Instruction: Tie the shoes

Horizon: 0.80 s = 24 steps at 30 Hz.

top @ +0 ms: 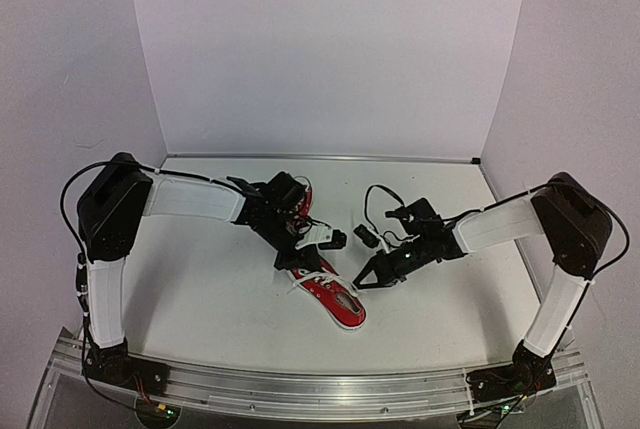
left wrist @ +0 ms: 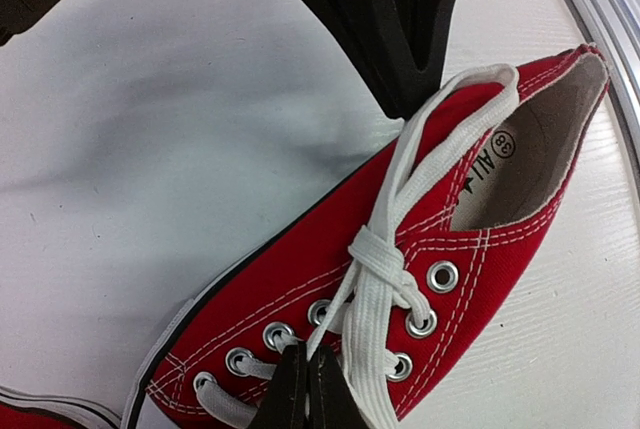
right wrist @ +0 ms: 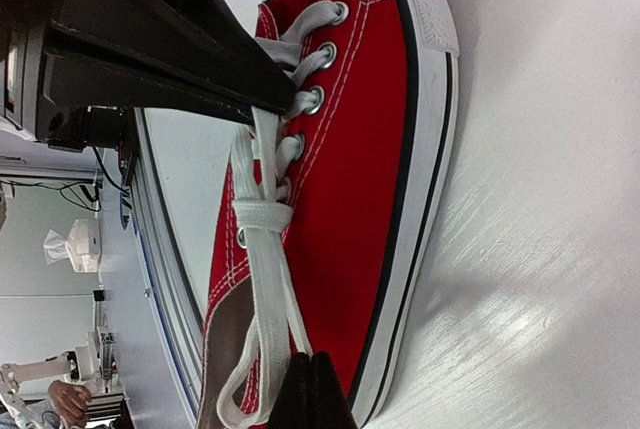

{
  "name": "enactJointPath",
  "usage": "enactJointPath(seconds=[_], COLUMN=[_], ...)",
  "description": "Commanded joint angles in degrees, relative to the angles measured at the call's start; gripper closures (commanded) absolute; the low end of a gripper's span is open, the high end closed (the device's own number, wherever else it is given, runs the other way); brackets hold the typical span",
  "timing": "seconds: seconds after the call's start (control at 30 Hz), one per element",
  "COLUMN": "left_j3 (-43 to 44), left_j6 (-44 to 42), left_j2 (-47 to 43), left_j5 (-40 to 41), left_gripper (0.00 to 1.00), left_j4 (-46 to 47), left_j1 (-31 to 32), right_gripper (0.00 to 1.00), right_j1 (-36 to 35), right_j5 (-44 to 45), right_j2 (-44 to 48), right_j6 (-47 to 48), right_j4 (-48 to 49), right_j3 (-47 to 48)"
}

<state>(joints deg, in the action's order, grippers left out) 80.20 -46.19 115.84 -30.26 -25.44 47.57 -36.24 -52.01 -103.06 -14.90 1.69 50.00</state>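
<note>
One red shoe [top: 338,301] lies on the tabletop [top: 200,289] between the arms, the second shoe [top: 301,196] farther back under the left arm. The left claw [top: 284,263] is pinched together on the white lace [left wrist: 376,259] by the eyelets; the right claw [top: 362,280] is clamped on its loop toward the heel.

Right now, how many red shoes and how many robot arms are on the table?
Red shoes: 2, the front shoe and the back shoe
Robot arms: 2, the left arm and the right arm
Total: 4
</note>
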Motion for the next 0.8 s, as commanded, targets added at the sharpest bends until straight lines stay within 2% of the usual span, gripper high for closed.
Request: enactJointPath(seconds=[0.0,0.7,0.77], left_j3=[-0.47,-1.44,-1.45], left_j6=[0.52,0.76,1.21], left_j2=[-4.11,-4.96,-5.11], left_j5=[1.19,1.39,1.54], left_gripper=[1.0,1.0,0.97], left_j4=[0.75,2.01,2.48], left_j1=[-0.9,-1.12,-1.14], right_gripper=[1.0,1.0,1.0], right_j1=[0.46,1.64,1.64], right_j5=[1.34,2.98,2.71], right_j2=[2.53,5.33,5.23], right_j6=[-0.21,-0.22,-0.23], right_j4=[-0.49,-1.43,-1.43], right_j3=[-1.58,-4.07,-3.71])
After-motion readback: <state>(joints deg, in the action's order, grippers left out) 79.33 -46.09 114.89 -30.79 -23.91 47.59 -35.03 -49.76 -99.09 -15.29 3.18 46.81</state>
